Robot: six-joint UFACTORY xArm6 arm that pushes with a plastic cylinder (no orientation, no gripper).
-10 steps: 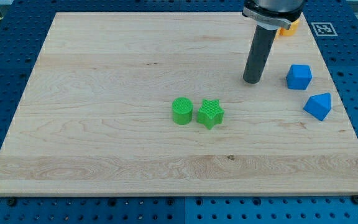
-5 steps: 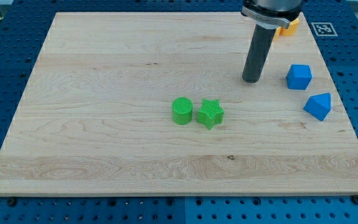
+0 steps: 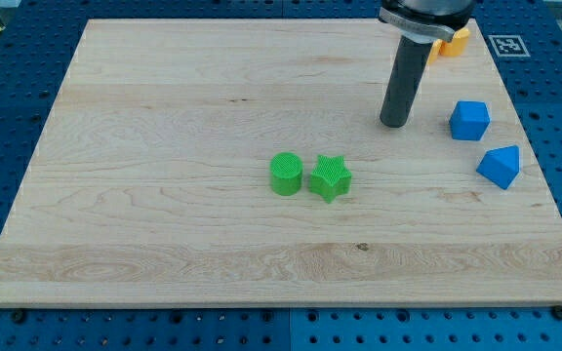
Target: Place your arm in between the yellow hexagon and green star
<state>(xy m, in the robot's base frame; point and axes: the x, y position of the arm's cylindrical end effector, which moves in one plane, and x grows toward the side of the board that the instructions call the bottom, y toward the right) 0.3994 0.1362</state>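
The green star (image 3: 330,177) lies near the middle of the wooden board (image 3: 164,127), touching or nearly touching a green cylinder (image 3: 286,174) on its left. A yellow-orange block (image 3: 453,41) sits at the view's top right, mostly hidden behind the arm; its shape cannot be made out. My tip (image 3: 393,123) rests on the board between them, up and to the right of the star and below and left of the yellow block.
A blue cube (image 3: 469,120) lies right of my tip. A blue wedge-like block (image 3: 500,166) lies below it near the board's right edge. A blue perforated table surrounds the board.
My tip has shifted very slightly toward the view's top. The blocks have not moved.
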